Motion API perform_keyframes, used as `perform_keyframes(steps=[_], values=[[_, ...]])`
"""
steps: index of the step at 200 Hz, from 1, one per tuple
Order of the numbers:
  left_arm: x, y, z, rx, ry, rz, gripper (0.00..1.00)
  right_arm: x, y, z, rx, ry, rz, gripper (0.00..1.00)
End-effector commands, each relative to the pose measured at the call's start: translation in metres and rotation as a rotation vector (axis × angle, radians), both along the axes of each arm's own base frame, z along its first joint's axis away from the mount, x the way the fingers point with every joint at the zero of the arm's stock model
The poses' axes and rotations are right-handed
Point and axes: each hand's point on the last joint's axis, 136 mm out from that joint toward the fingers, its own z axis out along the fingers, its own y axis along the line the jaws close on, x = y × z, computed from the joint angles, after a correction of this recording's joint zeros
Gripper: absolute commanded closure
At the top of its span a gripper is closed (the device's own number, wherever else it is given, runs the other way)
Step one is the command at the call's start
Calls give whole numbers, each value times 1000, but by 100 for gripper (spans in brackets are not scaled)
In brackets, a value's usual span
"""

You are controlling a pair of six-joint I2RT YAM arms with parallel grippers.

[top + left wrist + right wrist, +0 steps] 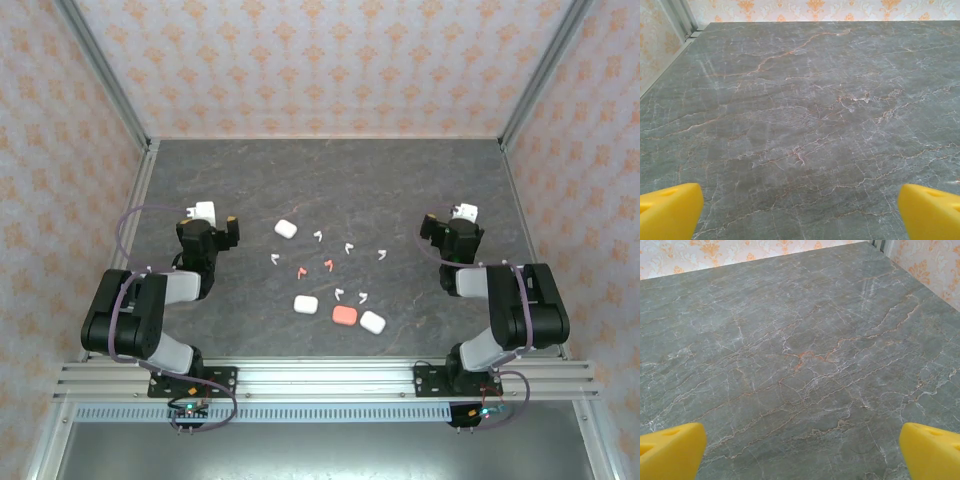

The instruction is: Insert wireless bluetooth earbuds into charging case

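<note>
8 earbuds (pixel 328 264) appear too small for detail.

Right gripper (pixel 800 457) is spread wide, yellow fingertips (pixel 670 450) poking in at both bottom corners over the grey marbled table (pixel 800 355). Patterned wallpaper (pixel 715 252) along the far edge.

The left arm (pixel 135 310) and right arm (pixel 520 305) stood folded at the near edge, wrists pointing far. The left gripper (pixel 800 207) and right gripper (pixel 802 447) hovered with their yellow fingers (pixel 670 210) spread wide.
</note>
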Motion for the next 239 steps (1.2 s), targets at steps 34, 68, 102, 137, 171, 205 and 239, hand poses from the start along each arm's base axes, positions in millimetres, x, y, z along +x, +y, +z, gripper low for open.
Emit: perform_keyframes(steps=[34, 68, 102, 137, 171, 205, 239], values=[[2, 1, 2, -1, -3, 17, 0, 1, 0, 4, 2, -13, -10, 1], [2, 2, 2, -2, -4, 17, 0, 1, 0, 4, 3, -10, -8, 1], [3, 2, 3, -2, -4, 18, 0, 2, 0, 4, 4, -9, -6, 1], [2, 2, 2, -2, -3, 16, 0, 2, 0, 4, 8, -11, -7, 1], [4, 0, 14, -3, 4, 5, 0, 2, -1, 10, 7, -9, -8, 1], [-3, 2, 56, -10, -14, 26, 0, -1, -2, 43, 9, 10, -19, 1], [-22, 0, 92, -132, 3, 62, 0, -18, 10, 75, 80, 62, 12, 1]])
